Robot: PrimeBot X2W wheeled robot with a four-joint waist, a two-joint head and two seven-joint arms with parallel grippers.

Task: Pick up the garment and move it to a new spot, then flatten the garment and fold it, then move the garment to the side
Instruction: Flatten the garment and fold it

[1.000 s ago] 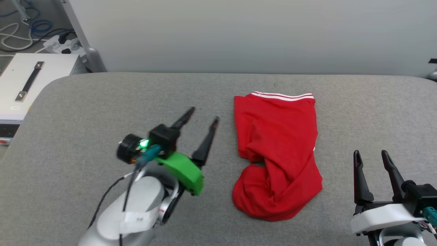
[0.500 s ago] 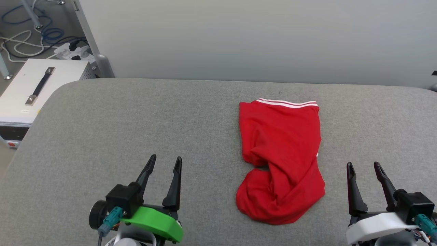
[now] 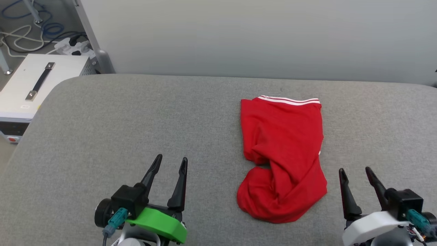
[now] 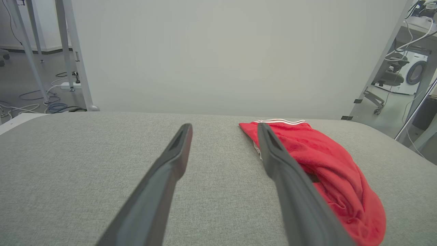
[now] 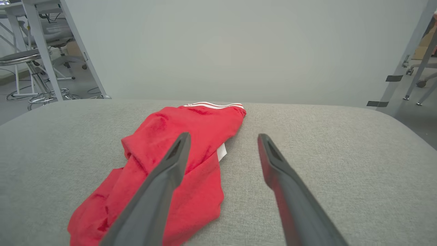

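Off the left edge of the grey padded table (image 3: 136, 112), a white box (image 3: 37, 78) with a dark strap handle sits on the floor.

On to the left gripper (image 3: 172, 158), and here's the change. A second ago it was reaching out over the middle of the table, canted over, fingertips close to the garment's left side. Now it's pulled right back to the near edge, fingers pointing straight up the head view, spread apart with nothing between them. The left wrist view confirms it: bare grey fabric in the gap. The head camera has shifted a touch too, so small slides in the scene don't count.

Right of centre lies the garment (image 3: 283, 153), red, crumpled into a long narrow bundle. Its striped trim (image 3: 290, 100) is toward the far edge, and its near end is bunched and rumpled toward the near edge. Its shape looks the same as a second ago. Nothing is touching it.

Finally, the right gripper (image 3: 354, 169) is on the move at the near edge just right of the garment's near end, fingers parted and empty, as they were.

So the left arm has backed off open-jawed and the right arm is starting toward the garment. That looks to me like a retreat by the left arm only, with the garment still crumpled and the task far from done. There's no fold yet. That crumpled near end still needs smoothing out before the garment is folded.
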